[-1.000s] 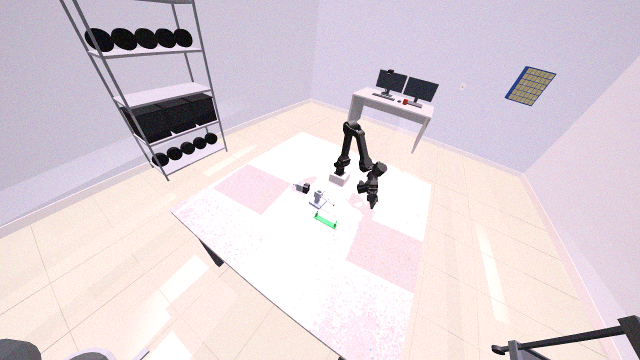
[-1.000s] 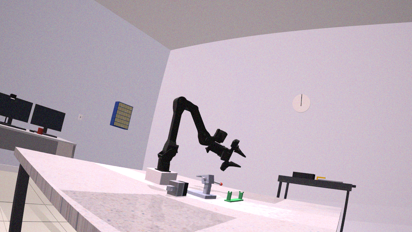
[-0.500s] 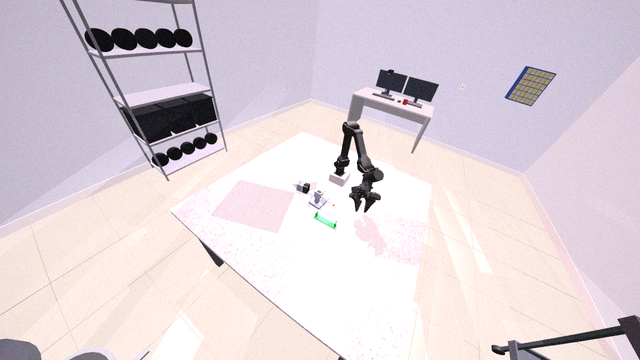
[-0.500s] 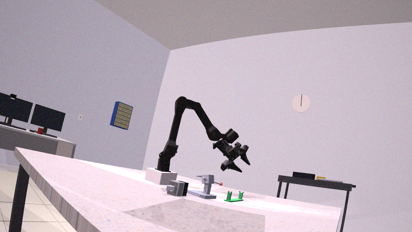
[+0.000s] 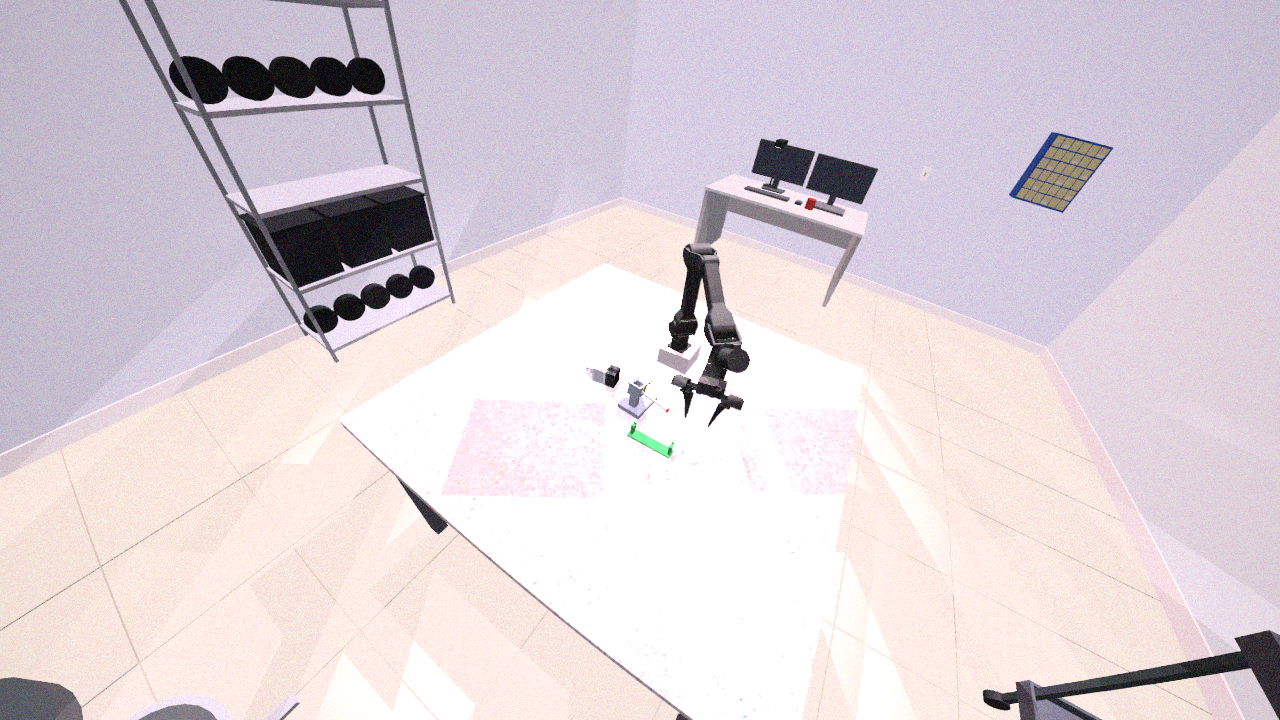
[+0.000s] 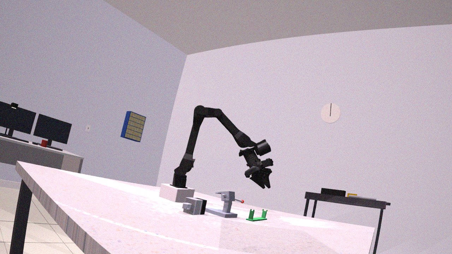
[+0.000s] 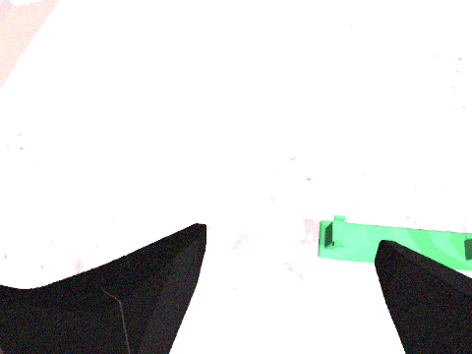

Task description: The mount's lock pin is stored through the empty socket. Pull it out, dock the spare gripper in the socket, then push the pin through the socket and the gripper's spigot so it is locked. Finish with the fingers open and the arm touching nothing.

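Note:
The grey mount (image 5: pixel 634 398) (image 6: pixel 226 205) stands on the white table (image 5: pixel 626 537) (image 6: pixel 126 214), its socket at the top. The lock pin (image 5: pixel 666 410) (image 6: pixel 238 200) passes through the socket, its red tip pointing toward the arm's side. The spare gripper (image 5: pixel 606 375) (image 6: pixel 194 205), a grey and black block, lies left of the mount. My gripper (image 5: pixel 702 412) (image 6: pixel 263 183) (image 7: pixel 291 244) hangs open and empty in the air, right of the mount and above it, fingers pointing down. A green cradle (image 5: pixel 650 441) (image 6: pixel 257 217) (image 7: pixel 354 243) lies in front of the mount, partly behind my right finger in the wrist view.
The arm's white base block (image 5: pixel 677 359) (image 6: pixel 176 192) stands behind the mount. A shelf rack (image 5: pixel 304 179) and a desk with monitors (image 5: pixel 787 214) (image 6: pixel 34 151) stand off the table. A dark side table (image 6: pixel 344 202) stands beyond the far end.

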{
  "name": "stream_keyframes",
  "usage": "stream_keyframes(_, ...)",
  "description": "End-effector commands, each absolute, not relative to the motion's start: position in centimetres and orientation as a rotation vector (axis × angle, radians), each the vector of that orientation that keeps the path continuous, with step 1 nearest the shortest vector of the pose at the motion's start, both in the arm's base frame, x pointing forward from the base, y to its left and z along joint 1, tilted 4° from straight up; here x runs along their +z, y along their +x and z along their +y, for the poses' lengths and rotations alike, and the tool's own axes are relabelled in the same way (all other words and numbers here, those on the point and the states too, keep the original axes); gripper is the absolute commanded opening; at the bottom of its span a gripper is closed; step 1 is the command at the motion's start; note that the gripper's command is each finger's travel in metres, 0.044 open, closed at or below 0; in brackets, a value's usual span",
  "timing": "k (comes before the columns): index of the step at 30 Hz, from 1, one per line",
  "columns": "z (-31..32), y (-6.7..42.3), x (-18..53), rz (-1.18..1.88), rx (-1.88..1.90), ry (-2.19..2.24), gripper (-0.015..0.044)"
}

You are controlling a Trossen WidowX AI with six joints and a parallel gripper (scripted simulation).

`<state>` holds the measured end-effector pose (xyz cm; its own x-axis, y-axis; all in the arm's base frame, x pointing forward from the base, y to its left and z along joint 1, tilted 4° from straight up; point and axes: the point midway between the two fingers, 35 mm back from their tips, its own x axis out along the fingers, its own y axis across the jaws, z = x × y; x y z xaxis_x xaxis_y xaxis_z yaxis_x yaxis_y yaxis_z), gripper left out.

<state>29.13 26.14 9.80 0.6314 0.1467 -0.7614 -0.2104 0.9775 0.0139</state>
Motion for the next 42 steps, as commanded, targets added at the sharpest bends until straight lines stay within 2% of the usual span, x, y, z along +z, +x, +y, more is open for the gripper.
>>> stream_keyframes(1, 19.9, 30.0, 11.2, 1.085, 0.559, -0.816, 0.03)
stream_keyframes(18, 13.3, 27.7, 14.1, 1.171, 1.205, -1.352, 0.03)
stream_keyframes(37, 13.3, 27.6, 14.2, 1.17, 1.217, -1.357, 0.03)
stream_keyframes(42, 13.6, 27.8, 10.9, 1.17, 1.218, -1.355, 0.03)
